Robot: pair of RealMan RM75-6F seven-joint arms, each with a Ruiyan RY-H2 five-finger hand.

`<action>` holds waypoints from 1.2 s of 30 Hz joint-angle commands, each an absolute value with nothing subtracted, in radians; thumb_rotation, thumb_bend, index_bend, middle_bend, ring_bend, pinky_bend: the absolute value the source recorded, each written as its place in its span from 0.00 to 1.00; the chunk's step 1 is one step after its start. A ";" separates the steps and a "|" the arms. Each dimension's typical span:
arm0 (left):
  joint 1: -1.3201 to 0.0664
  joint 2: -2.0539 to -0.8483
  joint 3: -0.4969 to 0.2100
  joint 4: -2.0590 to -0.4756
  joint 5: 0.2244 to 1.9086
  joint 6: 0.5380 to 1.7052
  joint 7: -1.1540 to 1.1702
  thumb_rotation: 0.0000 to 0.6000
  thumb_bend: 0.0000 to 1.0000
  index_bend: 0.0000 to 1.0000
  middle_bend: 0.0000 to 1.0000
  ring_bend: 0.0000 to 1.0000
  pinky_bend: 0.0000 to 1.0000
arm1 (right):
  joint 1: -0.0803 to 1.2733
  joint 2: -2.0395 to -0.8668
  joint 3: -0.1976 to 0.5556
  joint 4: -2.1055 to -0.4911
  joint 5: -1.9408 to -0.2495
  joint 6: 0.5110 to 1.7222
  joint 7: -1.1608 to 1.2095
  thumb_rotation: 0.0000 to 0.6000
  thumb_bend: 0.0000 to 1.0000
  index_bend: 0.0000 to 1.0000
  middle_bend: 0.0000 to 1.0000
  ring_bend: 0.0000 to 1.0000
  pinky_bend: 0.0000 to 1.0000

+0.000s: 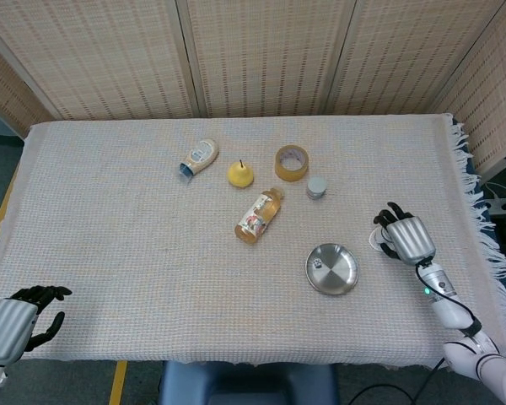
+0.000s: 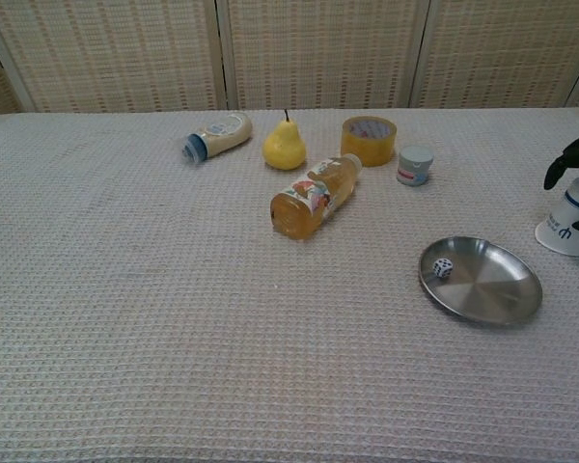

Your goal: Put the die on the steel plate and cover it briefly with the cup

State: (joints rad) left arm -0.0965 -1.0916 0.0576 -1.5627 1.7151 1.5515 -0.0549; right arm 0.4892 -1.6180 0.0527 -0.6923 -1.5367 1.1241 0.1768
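The small white die [image 2: 443, 267] lies on the left part of the round steel plate [image 2: 492, 289], also visible in the head view as die [image 1: 319, 262] on plate [image 1: 337, 274]. A white cup [image 2: 567, 224] with blue markings stands upside down on the cloth, right of the plate. My right hand [image 1: 404, 237] is down over the cup [image 1: 375, 240]. Its dark fingers [image 2: 565, 159] curve around the cup's top and its thumb crosses the lower wall. The cup rests on the table. My left hand [image 1: 13, 322] sits at the near left corner, holding nothing, fingers loosely bent.
An amber bottle [image 2: 314, 197] lies on its side mid-table. Behind it are a yellow pear [image 2: 284, 148], a tape roll [image 2: 369, 139], a small grey jar [image 2: 415, 164] and a lying squeeze bottle [image 2: 215, 136]. The fringed right table edge [image 1: 481, 228] is close to my right hand.
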 commanded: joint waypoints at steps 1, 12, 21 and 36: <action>-0.096 -1.092 0.057 -1.563 1.715 1.552 -0.055 1.00 0.43 0.36 0.43 0.40 0.49 | 0.495 -1.651 0.050 -0.639 -1.535 1.124 0.202 1.00 0.19 0.37 0.31 0.16 0.52; -0.096 -1.092 0.058 -1.563 1.717 1.553 -0.054 1.00 0.43 0.36 0.43 0.40 0.49 | 0.489 -1.697 0.053 -0.545 -1.539 1.188 0.230 1.00 0.21 0.47 0.38 0.27 0.64; -0.096 -1.092 0.057 -1.564 1.715 1.552 -0.054 1.00 0.43 0.36 0.43 0.40 0.49 | 0.479 -1.699 0.042 -0.581 -1.575 1.305 0.211 1.00 0.23 0.57 0.48 0.38 0.75; -0.095 -1.091 0.058 -1.563 1.718 1.555 -0.054 1.00 0.43 0.36 0.44 0.40 0.49 | 0.478 -1.602 0.021 -0.880 -1.623 1.362 0.101 1.00 0.23 0.58 0.49 0.40 0.77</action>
State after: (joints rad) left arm -0.0955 -1.0910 0.0581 -1.5632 1.7179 1.5546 -0.0542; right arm 0.4764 -1.6271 0.0247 -0.8257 -1.6097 1.3499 0.1395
